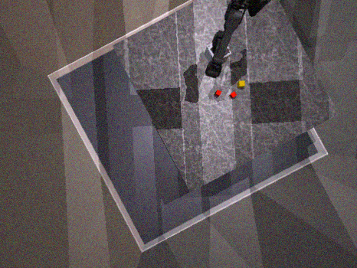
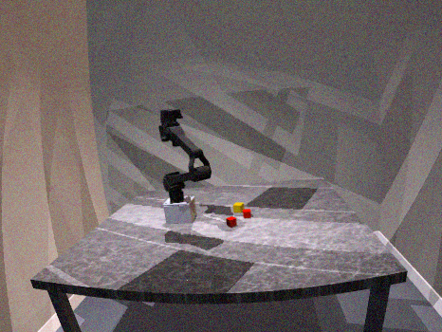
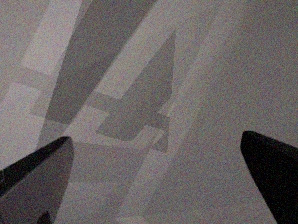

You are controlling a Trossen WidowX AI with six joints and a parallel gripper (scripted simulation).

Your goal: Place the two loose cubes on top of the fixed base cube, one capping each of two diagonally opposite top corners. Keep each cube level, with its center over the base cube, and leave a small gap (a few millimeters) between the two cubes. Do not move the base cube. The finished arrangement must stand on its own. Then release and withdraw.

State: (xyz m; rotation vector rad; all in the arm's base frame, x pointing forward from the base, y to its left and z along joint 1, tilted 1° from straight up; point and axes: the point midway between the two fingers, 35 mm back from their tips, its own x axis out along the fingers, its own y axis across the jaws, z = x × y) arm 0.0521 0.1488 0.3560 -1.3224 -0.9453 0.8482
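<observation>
The gripper point(image 1: 213, 72) point(image 2: 180, 114) point(image 3: 158, 142) stood raised, its fingers wide apart and holding nothing. Below it on the tabletop point(image 1: 214, 153) point(image 2: 294, 237), well in from the front edge, lay two red cubes point(image 1: 217, 93) point(image 1: 233, 94) point(image 2: 230, 222) point(image 2: 247, 213) and a yellow cube point(image 1: 241, 83) point(image 2: 238, 207), mutually apart from above. The wrist view showed patterned wall point(image 3: 150, 75), no cubes.

A small, solid yellow cube point(image 1: 241, 83) point(image 2: 238, 207) sits flat on the grey marbled tabletop point(image 1: 214, 145) point(image 2: 303, 237). Near it, apart, lies a slightly smaller bright red cube point(image 1: 233, 94) point(image 2: 247, 213). A second small red cube point(image 1: 217, 93) point(image 2: 230, 221) lies farther from the yellow one. Both red cubes rest level, unstacked, apart from each other.
</observation>
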